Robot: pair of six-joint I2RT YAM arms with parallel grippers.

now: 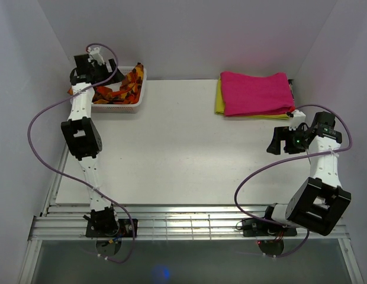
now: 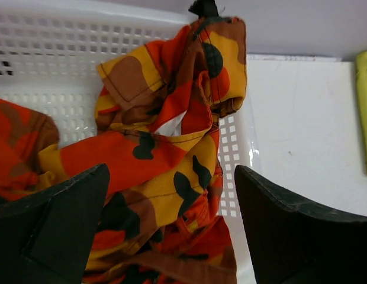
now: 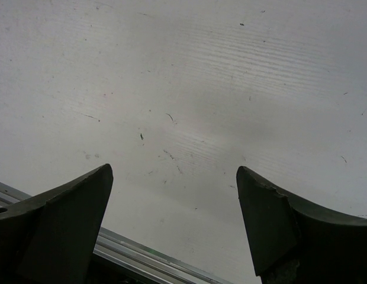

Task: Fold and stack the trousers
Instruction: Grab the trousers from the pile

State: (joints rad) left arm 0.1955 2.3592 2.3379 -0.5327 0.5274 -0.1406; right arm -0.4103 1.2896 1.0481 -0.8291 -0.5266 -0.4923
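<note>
The camouflage trousers (image 1: 125, 86) lie crumpled in a white mesh basket (image 1: 131, 107) at the far left of the table, one part draped over the basket's right wall. In the left wrist view the trousers (image 2: 160, 171) fill the space below and between the fingers. My left gripper (image 1: 89, 71) hovers over the basket's left part, open, holding nothing (image 2: 171, 195). My right gripper (image 1: 284, 142) is open and empty over bare table at the right (image 3: 174, 189).
A folded magenta-pink cloth (image 1: 257, 93) lies on a folded yellow cloth (image 1: 219, 99) at the far right of the table. The yellow cloth's edge shows in the left wrist view (image 2: 365, 106). Metal rails (image 1: 189, 222) run along the near edge.
</note>
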